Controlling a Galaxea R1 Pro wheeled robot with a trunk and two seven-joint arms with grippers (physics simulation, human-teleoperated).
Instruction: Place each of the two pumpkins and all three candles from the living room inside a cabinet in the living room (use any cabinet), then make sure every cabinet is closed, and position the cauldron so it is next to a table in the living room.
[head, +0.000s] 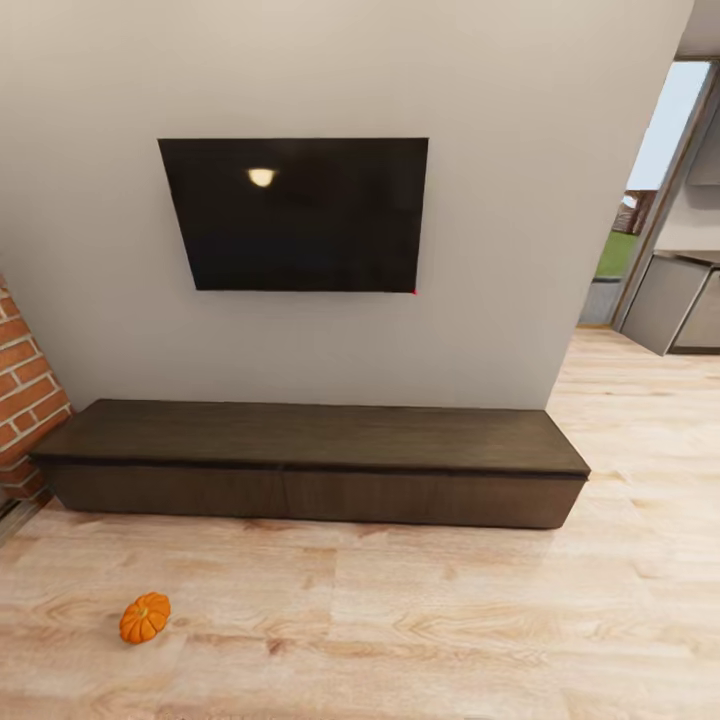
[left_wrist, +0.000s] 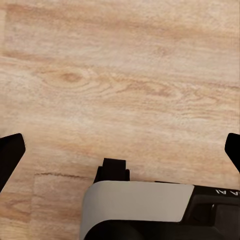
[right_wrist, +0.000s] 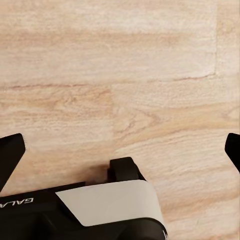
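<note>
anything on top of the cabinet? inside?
The cabinet top is bare; a TV hangs on the wall above. Its fronts are shut, so its inside is hidden. One pumpkin lies on the floor in front.

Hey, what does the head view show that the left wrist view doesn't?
Head view alone: a pumpkin lying on the floor in front of the closed cabinet, a dark TV on the wall above it, and brick at the left edge. Left wrist view alone: the left claw, open with nothing between its fingers. Both: the pale wood floor.
</note>
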